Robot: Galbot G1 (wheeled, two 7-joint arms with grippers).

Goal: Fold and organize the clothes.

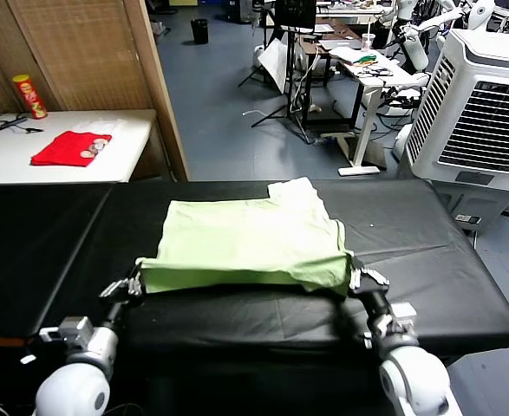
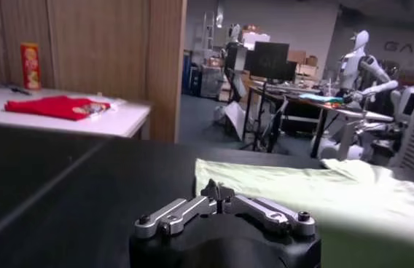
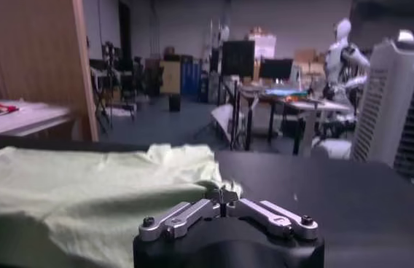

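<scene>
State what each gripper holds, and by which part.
The left gripper is shut on the near left corner of the T-shirt; the right gripper is shut on its near right corner. Both corners are lifted off the black table.

Head view is evenly lit from overhead room light, no hard shadows, just a soft dark band under the near edge of the T-shirt (image 1: 250,243) on the matte black table (image 1: 427,260), which shows only faint sheen. Both wrist views are dimmer and soft, background hazy. White table (image 1: 63,160) and air cooler (image 1: 484,113) read bright but not blown out.
</scene>
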